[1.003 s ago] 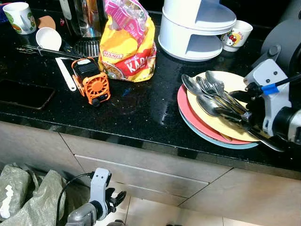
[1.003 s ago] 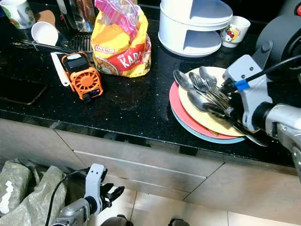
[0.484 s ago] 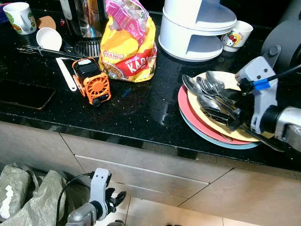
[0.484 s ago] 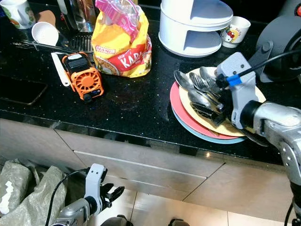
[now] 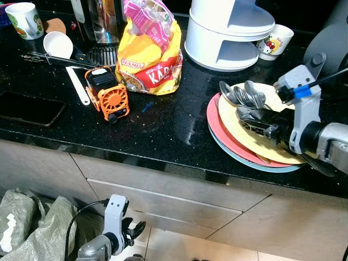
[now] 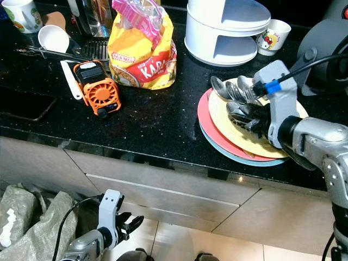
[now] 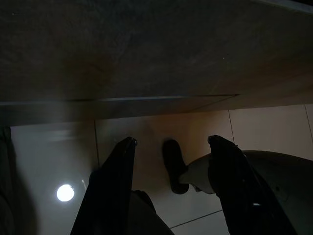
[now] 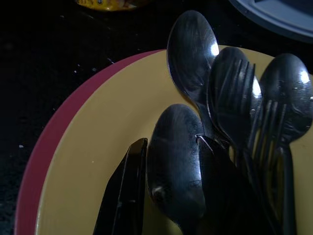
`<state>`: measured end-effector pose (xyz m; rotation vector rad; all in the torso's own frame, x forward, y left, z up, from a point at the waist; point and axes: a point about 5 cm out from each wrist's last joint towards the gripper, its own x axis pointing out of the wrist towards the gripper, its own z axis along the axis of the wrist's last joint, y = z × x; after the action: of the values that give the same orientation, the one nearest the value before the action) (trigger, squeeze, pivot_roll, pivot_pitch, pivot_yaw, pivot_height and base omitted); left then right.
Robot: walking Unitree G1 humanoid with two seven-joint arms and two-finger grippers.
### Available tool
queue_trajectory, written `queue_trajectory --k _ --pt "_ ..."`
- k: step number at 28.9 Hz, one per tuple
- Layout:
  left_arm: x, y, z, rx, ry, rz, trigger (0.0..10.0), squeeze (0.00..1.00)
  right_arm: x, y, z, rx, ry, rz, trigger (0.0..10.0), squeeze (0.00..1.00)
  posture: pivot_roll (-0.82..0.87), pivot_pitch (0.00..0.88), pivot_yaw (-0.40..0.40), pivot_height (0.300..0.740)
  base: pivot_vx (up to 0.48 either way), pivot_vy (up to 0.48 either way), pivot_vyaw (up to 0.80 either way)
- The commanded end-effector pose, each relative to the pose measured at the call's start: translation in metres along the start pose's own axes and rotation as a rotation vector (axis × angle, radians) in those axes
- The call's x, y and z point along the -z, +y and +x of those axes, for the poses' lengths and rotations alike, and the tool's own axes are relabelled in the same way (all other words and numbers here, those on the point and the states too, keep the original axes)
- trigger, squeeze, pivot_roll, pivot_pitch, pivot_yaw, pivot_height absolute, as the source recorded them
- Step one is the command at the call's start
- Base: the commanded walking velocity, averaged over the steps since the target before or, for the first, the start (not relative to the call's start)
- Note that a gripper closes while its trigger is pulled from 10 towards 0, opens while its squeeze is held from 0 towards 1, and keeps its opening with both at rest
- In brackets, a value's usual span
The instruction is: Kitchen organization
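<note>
A stack of plates, yellow (image 5: pixel 239 142) on pink (image 5: pixel 212 115) on blue (image 5: pixel 230 155), sits at the right of the black counter (image 5: pixel 163 125). Spoons and forks (image 5: pixel 243 96) lie bunched on the yellow plate. My right gripper (image 5: pixel 255 123) reaches in from the right, low over the plate. In the right wrist view its two fingers (image 8: pixel 122 196) press either side of one spoon's bowl (image 8: pixel 173 156), with the other cutlery (image 8: pixel 239 98) just beside it. My left gripper (image 7: pixel 171 142) hangs open beside the cupboard front, over the tiled floor.
A yellow snack bag (image 5: pixel 149 54), an orange fan (image 5: pixel 107 95), a white tiered holder (image 5: pixel 228 30) and a cartoon cup (image 5: pixel 274 41) stand further back. A phone (image 5: pixel 27 107) lies at the left. Green sacks (image 5: pixel 27 228) sit on the floor.
My right gripper shifted slightly over the cutlery and closed round a spoon. The spoons and forks have bunched together and shifted slightly right.
</note>
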<state>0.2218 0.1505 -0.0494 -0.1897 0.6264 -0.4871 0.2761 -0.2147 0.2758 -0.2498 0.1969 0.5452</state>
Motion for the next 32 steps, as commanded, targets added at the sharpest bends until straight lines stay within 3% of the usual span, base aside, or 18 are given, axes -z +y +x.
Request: queue_trajectory --k 1,9,10,11,12,13,19,23,32 --pt "0.01 -0.005 -0.002 0.007 0.026 -0.014 10.0 0.0 -0.002 0.0 -0.003 -0.011 -0.012 0.014 10.0 0.0 0.04 0.141 -0.028 0.74 0.0 0.0 0.0" --pt "0.011 -0.005 -0.001 0.009 0.026 -0.017 10.0 0.0 0.0 0.018 -0.004 -0.095 0.012 -0.087 10.0 0.0 0.04 0.141 -0.027 0.74 0.0 0.0 0.0" --pt "0.011 -0.005 -0.001 0.01 0.026 -0.017 10.0 0.0 0.0 0.019 -0.004 -0.098 0.011 -0.093 6.4 0.0 0.04 0.142 -0.027 0.74 0.0 0.0 0.0" --pt "0.011 -0.006 -0.001 0.01 0.026 -0.016 10.0 0.0 0.0 0.02 -0.003 -0.1 0.011 -0.096 6.4 0.0 0.04 0.143 -0.026 0.74 0.0 0.0 0.0" --pt "0.011 -0.006 -0.001 0.011 0.027 -0.016 10.0 0.0 0.0 0.021 -0.003 -0.099 0.018 -0.118 9.3 0.0 0.04 0.143 -0.024 0.74 0.0 0.0 0.0" --pt "0.011 -0.006 -0.001 0.012 0.027 -0.015 10.0 0.0 0.001 0.022 -0.003 -0.099 0.023 -0.133 10.0 0.0 0.04 0.142 -0.025 0.74 0.0 0.0 0.0" --pt "0.01 -0.006 -0.001 0.014 0.027 -0.013 10.0 0.0 0.002 0.02 -0.001 -0.054 0.038 -0.191 10.0 0.0 0.03 0.144 -0.022 0.74 0.0 0.0 0.0" --pt "0.01 -0.006 -0.001 0.022 0.03 -0.007 10.0 0.0 -0.001 0.021 -0.004 -0.027 0.049 -0.278 10.0 0.0 0.03 0.146 -0.02 0.74 0.0 0.0 0.0" --pt "0.01 -0.007 0.0 0.024 0.03 -0.005 10.0 0.0 0.002 0.016 -0.005 0.011 0.1 -0.299 10.0 0.0 0.03 0.142 -0.022 0.74 0.0 0.0 0.0"
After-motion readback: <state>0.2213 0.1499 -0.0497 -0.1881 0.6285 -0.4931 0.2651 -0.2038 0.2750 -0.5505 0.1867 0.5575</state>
